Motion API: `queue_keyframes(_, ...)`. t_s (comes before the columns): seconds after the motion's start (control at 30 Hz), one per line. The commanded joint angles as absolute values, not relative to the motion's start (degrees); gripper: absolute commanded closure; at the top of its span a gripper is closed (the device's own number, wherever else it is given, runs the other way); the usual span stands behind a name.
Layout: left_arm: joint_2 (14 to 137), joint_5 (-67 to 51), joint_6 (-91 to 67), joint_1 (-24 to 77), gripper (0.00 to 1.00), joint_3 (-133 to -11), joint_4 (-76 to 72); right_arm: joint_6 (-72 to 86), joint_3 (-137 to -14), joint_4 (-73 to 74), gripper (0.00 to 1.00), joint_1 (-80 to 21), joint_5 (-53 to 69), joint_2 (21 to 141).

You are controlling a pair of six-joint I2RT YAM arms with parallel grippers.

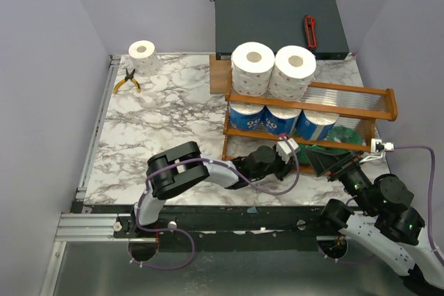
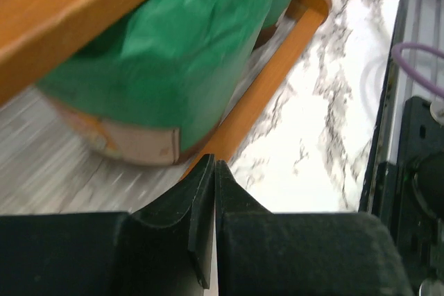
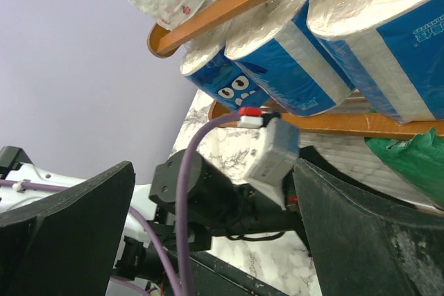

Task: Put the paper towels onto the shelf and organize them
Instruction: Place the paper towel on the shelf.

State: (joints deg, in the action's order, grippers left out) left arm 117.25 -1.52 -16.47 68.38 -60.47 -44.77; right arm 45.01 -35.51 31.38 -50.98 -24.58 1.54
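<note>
**A:** What can we make out on the shelf (image 1: 390,104)?

**B:** Two white rolls (image 1: 253,67) sit on top and three blue-wrapped rolls (image 1: 281,119) on the middle tier. The frame mostly hides the green-wrapped roll (image 2: 187,53) on the lowest tier. One bare roll (image 1: 143,57) stands at the tabletop's (image 1: 173,116) far left corner.

**A:** And our pincers?

**B:** Our left pincer (image 2: 211,164) is pressed shut on nothing, near the green-wrapped roll. Our right pincer (image 3: 214,168) gapes wide, empty.

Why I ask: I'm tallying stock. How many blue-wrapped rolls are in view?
3, all side by side on the middle tier of the shelf: the left roll, the middle roll, the right roll. Others may be hidden behind them.
</note>
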Motion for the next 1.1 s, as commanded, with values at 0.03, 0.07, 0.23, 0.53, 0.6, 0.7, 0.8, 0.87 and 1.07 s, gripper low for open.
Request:
queue_keyframes(0.03, 105.37, 3.09, -14.57, 69.55, 0.91, -50.88, -47.72, 44.72, -35.11, 30.95, 0.00, -51.10, -24.07, 0.93)
queue_keyframes(0.07, 103.28, 4.00, -14.59, 69.82, 0.90, -48.89, -47.61, 44.69, -35.15, 30.94, 0.00, -51.12, -24.02, 0.96)
queue_keyframes(0.23, 93.46, 9.44, -15.83, 71.25, 0.89, -40.17, -43.90, 44.71, -35.14, 31.00, 0.00, -51.10, -24.06, 0.80)
queue_keyframes(0.53, 75.55, 30.76, -22.89, 70.64, 0.72, -40.22, -11.15, 44.55, -35.03, 30.72, 0.00, -51.07, -23.79, 0.79)
queue_keyframes(0.6, 72.64, 34.90, -24.38, 69.55, 0.48, -42.13, -4.66, 44.39, -34.85, 30.50, 0.00, -51.06, -23.73, 0.79)
queue_keyframes(0.7, 67.88, 36.07, -26.63, 65.79, 0.32, -43.51, 1.43, 44.29, -34.86, 30.33, 0.00, -51.11, -23.41, 0.82)
queue_keyframes(0.8, 62.86, 33.96, -30.38, 59.85, 0.27, -44.81, 6.51, 44.29, -35.06, 30.50, 0.00, -51.11, -23.07, 0.76)
queue_keyframes(0.87, 59.75, 32.58, -31.99, 55.81, 0.27, -45.25, 9.24, 44.29, -35.15, 30.60, 0.00, -51.10, -22.89, 0.70)
queue_keyframes(1.07, 53.77, 28.50, -37.87, 41.23, 0.02, -49.33, 19.29, 44.24, -35.07, 30.49, 0.00, -51.14, -22.70, 0.72)
